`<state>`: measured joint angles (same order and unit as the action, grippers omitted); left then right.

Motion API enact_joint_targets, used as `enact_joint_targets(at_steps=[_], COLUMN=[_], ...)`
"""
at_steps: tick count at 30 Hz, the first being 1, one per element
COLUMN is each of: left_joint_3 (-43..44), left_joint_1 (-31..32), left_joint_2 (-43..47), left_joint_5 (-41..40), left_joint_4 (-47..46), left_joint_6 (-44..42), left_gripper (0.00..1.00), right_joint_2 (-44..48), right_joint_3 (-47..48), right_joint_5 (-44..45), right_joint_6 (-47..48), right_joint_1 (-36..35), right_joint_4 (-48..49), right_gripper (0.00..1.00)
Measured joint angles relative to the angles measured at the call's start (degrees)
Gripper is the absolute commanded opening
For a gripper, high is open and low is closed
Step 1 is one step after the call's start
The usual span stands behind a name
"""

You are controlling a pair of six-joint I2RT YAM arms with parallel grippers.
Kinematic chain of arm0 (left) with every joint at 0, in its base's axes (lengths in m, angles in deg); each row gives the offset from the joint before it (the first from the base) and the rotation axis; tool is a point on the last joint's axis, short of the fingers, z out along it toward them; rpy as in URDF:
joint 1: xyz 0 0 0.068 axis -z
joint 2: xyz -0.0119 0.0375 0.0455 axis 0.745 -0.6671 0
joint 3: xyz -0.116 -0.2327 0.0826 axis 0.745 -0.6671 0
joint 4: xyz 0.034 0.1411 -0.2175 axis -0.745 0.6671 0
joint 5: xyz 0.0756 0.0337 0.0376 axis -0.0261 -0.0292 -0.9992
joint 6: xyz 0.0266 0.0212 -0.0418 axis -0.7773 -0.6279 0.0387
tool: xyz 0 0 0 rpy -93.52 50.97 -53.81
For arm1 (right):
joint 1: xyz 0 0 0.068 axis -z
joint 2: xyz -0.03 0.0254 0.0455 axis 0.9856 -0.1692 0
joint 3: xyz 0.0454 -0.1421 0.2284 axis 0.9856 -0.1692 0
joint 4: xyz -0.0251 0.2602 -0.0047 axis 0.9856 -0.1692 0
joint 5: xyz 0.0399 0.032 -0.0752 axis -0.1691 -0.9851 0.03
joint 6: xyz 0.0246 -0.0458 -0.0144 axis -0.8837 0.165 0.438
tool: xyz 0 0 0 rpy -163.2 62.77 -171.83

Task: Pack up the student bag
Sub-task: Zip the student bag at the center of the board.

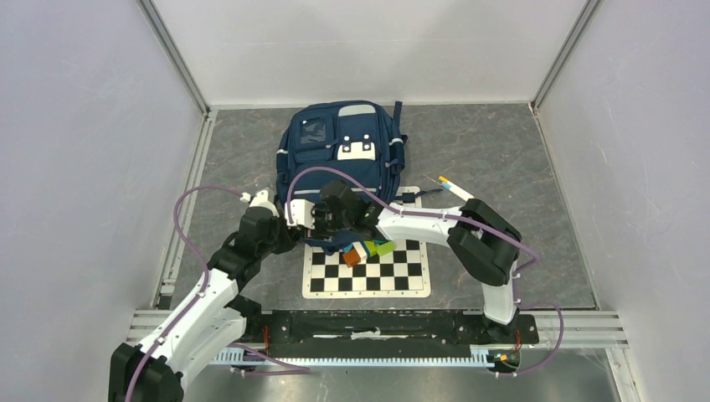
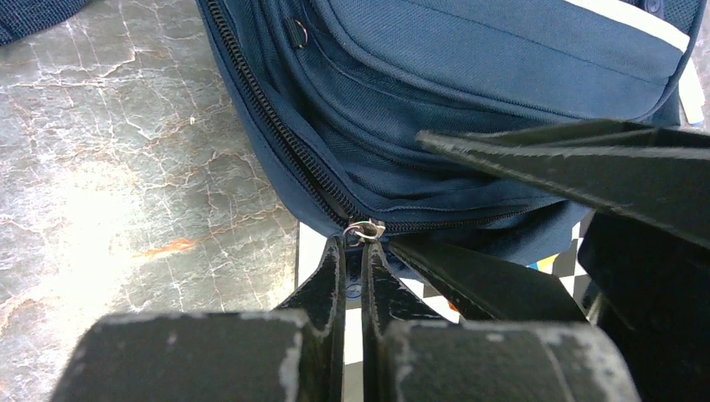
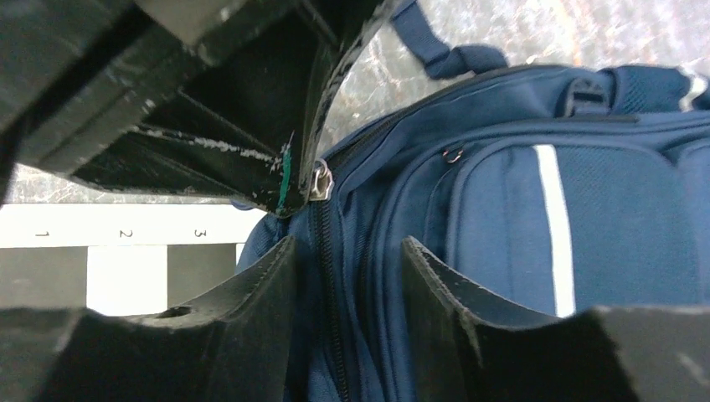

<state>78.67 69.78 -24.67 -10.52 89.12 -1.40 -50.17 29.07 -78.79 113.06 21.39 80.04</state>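
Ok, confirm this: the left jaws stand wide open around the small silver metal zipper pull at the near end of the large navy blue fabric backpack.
Wrong in one respect: the left jaws are shut on the small silver metal zipper pull, not wide open; the left wrist view shows it. The pull is at the near end of the large navy blue fabric backpack.

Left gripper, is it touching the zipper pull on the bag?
Touching. The left wrist view shows the left gripper with its shut tips pinching the silver zipper pull at the bag edge.
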Motion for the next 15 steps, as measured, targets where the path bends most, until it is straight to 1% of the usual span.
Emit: enact_joint_targets(at_steps=[1, 3, 4, 5, 9, 12, 15], left_joint_3=[0.02, 0.02, 0.07, 0.15, 1.40, 2.84, 4.11], left_joint_1=[0.00, 0.00, 0.00, 0.00, 0.13, 0.15, -0.13], left_joint_2=[0.00, -0.04, -0.09, -0.20, -0.90, -1.55, -2.19], left_joint_5=[-0.04, -0.09, -0.11, -0.26, -2.05, -3.78, -4.13], left_joint_4=[0.15, 0.33, 0.35, 0.46, 2.10, 3.21, 3.39], left_joint_6=[0.00, 0.00, 0.00, -0.02, -0.02, -0.02, -0.02], left_gripper=[0.02, 0.02, 0.02, 0.02, 0.02, 0.02, 0.02], right_joint_2=[-0.39, -1.05, -1.18, -1.36, -1.31, 1.01, 5.07], right_joint_3=[0.00, 0.00, 0.00, 0.00, -0.20, -3.67, -7.48], right_joint_5=[0.00, -0.07, -0.07, -0.22, 0.07, 0.55, 1.53], right_joint_6=[0.26, 0.52, 0.76, 0.48, 0.33, 0.02, -0.20], right_joint_1=[0.00, -0.02, -0.02, -0.07, -0.55, -0.61, -0.63], right_joint_4=[-0.42, -0.92, -1.03, -1.22, -0.57, 2.86, 4.24], right_gripper=[0.36, 0.12, 0.02, 0.00, 0.00, 0.00, 0.00])
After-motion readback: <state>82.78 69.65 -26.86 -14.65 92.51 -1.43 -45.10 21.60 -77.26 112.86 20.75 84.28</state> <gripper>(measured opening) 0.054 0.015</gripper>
